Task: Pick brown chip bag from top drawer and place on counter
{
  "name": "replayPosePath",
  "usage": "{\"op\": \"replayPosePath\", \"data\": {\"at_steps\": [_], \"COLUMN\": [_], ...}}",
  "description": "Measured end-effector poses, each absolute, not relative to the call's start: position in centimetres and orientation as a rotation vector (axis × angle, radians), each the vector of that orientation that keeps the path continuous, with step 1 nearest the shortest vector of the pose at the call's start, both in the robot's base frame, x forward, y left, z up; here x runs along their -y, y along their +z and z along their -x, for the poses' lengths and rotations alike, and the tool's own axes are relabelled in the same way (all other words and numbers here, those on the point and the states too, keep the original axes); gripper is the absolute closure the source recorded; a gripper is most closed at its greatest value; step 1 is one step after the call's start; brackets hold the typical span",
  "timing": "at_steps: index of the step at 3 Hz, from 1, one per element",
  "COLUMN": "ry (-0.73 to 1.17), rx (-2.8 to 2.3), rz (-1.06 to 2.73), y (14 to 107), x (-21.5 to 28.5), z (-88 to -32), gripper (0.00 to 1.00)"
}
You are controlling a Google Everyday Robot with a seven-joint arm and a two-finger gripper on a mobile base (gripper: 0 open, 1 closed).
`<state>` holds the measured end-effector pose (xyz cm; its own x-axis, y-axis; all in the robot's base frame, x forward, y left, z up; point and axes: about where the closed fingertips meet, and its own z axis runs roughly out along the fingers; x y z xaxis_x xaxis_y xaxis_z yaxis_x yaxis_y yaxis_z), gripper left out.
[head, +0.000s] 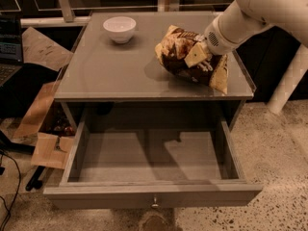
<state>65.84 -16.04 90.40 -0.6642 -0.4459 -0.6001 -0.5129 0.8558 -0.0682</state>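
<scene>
The brown chip bag (185,61) hangs tilted just above the right part of the counter (115,71), its pale lower corner close to the top. My gripper (198,55) is starting to open at the bag's middle, coming in from the white arm at the upper right. The top drawer (149,158) stands pulled fully open below the counter, its inside empty, with the small metal knob (154,202) on its front.
A white bowl (119,29) sits at the back left of the counter. Cardboard boxes (43,143) lie on the floor to the left of the cabinet. A white post (288,81) stands at the right. The open drawer front reaches out toward the camera.
</scene>
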Motion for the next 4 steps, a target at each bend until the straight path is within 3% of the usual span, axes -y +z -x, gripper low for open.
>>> {"op": "replayPosePath", "data": {"at_steps": [3,4], "ry": [0.141,0.141], "rx": [-2.4,-2.4], "rz": [0.694,0.694], "y": [90.39,90.39], "x": [16.04,16.02], "z": [-65.84,-65.84], "gripper": [0.14,0.0]}}
